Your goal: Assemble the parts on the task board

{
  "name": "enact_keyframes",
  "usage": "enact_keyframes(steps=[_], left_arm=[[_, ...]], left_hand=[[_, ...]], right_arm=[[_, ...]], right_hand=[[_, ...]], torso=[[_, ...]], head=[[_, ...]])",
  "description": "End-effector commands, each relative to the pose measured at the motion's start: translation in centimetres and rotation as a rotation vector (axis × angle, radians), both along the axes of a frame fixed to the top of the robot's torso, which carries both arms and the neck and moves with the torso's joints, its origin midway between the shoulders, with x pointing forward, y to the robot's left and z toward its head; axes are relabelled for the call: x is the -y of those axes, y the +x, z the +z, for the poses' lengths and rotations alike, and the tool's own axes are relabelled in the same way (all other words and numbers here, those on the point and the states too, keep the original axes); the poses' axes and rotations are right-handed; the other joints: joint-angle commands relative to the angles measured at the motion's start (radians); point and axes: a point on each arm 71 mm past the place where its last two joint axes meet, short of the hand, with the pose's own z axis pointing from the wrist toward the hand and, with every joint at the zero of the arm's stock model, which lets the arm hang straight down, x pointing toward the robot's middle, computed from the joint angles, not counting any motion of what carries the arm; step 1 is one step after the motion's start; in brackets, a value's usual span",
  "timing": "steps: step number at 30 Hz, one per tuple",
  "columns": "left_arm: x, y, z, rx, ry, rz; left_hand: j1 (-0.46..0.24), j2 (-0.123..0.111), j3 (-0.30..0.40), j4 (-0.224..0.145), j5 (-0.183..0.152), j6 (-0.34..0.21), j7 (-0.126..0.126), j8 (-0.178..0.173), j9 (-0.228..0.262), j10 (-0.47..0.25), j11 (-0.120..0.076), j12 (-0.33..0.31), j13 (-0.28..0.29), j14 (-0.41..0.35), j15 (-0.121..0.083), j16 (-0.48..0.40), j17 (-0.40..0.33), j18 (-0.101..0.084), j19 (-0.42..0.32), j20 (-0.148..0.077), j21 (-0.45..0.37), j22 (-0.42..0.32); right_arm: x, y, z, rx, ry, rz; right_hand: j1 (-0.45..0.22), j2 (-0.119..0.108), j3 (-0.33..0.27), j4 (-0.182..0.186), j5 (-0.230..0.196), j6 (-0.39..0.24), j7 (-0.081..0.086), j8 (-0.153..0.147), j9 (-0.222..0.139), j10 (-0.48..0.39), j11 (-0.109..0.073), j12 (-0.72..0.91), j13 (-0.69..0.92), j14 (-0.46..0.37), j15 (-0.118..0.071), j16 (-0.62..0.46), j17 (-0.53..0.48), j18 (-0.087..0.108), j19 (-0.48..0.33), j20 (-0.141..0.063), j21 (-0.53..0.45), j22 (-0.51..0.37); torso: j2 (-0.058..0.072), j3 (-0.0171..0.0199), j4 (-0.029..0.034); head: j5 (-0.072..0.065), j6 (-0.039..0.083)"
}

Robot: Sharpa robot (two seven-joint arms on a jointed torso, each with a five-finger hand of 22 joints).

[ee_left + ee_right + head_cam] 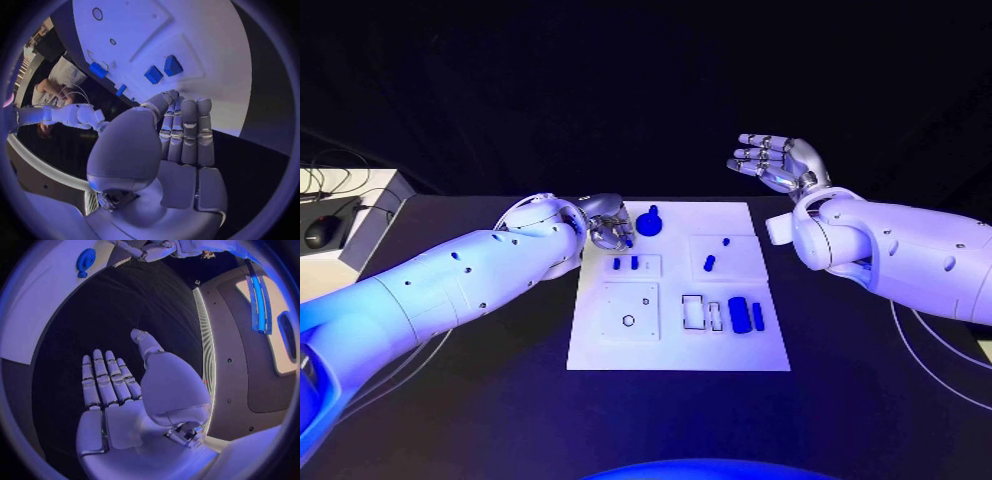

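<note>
The white task board lies in the middle of the table. On it are a round blue part with a stem, two small blue pieces, a blue peg, and a thick blue cylinder beside a thin one. My left hand hovers at the board's far left corner, just left of the round part, and holds nothing. In the left wrist view its fingers lie straight, pointing toward the two small pieces. My right hand is raised beyond the board's far right corner, palm bare and fingers spread.
A square white plate with a small hole and outlined slots sit on the board's near half. A pale box with a mouse and cables stands at the table's left edge. Black tabletop surrounds the board.
</note>
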Motion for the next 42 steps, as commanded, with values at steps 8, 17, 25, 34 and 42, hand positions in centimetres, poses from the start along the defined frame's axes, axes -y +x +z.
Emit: enact_keyframes(steps=[8,17,25,34,42], left_arm=[[-0.02,-0.06,-0.51,-0.021,0.026,0.000],[0.13,0.01,-1.03,-0.040,0.027,0.001],[0.28,0.02,-1.32,-0.053,0.006,0.000],[0.59,-0.14,-1.18,-0.045,-0.016,-0.010],[0.46,-0.10,-1.23,-0.046,-0.014,-0.004]], left_hand=[[0.004,0.000,0.000,0.006,0.003,0.002,0.000,0.005,0.001,-0.004,0.000,-0.005,0.000,0.001,0.000,-0.003,0.002,0.019,0.009,0.000,-0.006,0.009],[-0.003,0.001,-0.005,0.012,0.003,0.003,-0.002,0.004,0.001,-0.004,-0.001,-0.005,-0.001,0.003,0.000,-0.002,0.003,0.018,0.011,0.001,-0.008,0.009],[-0.014,-0.002,-0.010,0.026,0.005,-0.019,-0.013,0.004,0.000,-0.007,-0.005,-0.004,0.000,0.001,-0.002,0.002,0.005,0.016,0.012,0.001,-0.013,0.007],[-0.013,-0.003,-0.010,0.029,0.005,-0.009,-0.012,0.005,0.002,-0.004,-0.005,-0.004,0.000,0.003,-0.003,0.003,0.005,0.015,0.015,0.000,-0.016,0.006],[-0.009,-0.005,-0.014,0.027,0.004,-0.004,-0.012,0.005,0.001,0.002,-0.007,-0.004,0.000,0.006,-0.004,0.003,0.005,0.014,0.018,-0.002,-0.017,0.007]], right_arm=[[-0.15,-0.04,0.10,0.010,0.002,0.018],[-0.18,-0.05,0.10,0.009,0.003,0.020],[-0.27,-0.09,0.09,0.006,0.005,0.026],[-0.27,-0.09,0.07,0.003,0.005,0.028],[-0.25,-0.08,0.06,0.002,0.005,0.028]], right_hand=[[-0.007,0.006,-0.002,0.003,0.006,0.004,0.064,-0.005,0.000,0.004,-0.002,-0.002,0.000,0.000,0.000,-0.003,-0.001,-0.019,-0.003,0.000,-0.005,-0.002],[-0.009,0.007,-0.001,0.003,0.006,0.006,0.065,-0.005,0.000,0.008,-0.003,-0.002,0.000,-0.001,0.000,-0.003,-0.001,-0.019,-0.004,0.000,-0.005,-0.002],[-0.006,0.008,0.001,0.001,0.006,0.005,0.065,-0.005,0.000,0.008,-0.002,-0.002,0.000,-0.001,0.000,-0.003,-0.001,-0.019,-0.004,0.000,-0.005,-0.002],[-0.006,0.008,0.001,0.001,0.006,0.005,0.065,-0.005,0.000,0.008,-0.002,-0.002,0.000,-0.001,0.000,-0.003,-0.001,-0.019,-0.004,0.000,-0.005,-0.002],[-0.007,0.009,0.004,0.000,0.006,0.007,0.065,-0.005,0.000,0.009,-0.003,-0.002,0.000,-0.003,0.000,-0.003,-0.001,-0.019,-0.004,0.000,-0.005,-0.002]], torso=[[-0.002,-0.0002,0.0007],[0.000,-0.0008,-0.0008],[0.000,0.0006,-0.0008],[-0.002,-0.0003,0.0012],[-0.001,-0.0001,0.0002]], head=[[0.000,0.000],[-0.002,0.003],[-0.004,0.002],[-0.005,-0.001],[-0.004,0.001]])
